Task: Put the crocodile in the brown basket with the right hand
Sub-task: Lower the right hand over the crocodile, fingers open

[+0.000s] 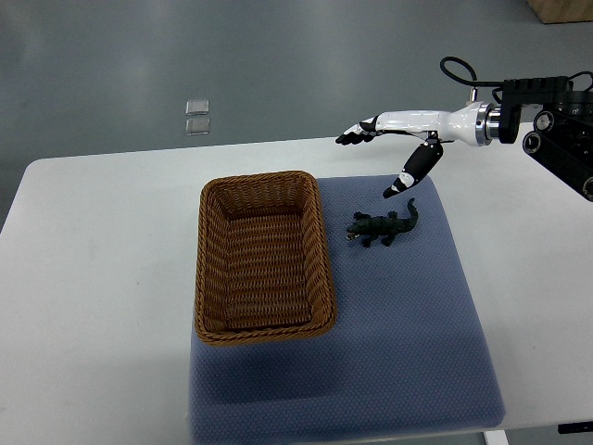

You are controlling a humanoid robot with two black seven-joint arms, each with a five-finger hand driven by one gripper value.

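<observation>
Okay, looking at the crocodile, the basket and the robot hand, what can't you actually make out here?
The left arm: outside the top view.
The right hand: height above the blue mat unclear, single steep view.
Its arm: cut off by the right edge.
The crocodile: mouth and feet too small.
Two clear objects beyond the table: too small to identify.

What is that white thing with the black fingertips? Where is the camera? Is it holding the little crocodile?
That is a robot hand on an arm reaching in from the right. The one camera sits on the robot and looks down at a white table. On it lies a blue mat. On the mat are an empty brown basket and, to its right, a small dark toy crocodile. The robot hand hangs open near the crocodile, not touching it, and holds nothing.
</observation>
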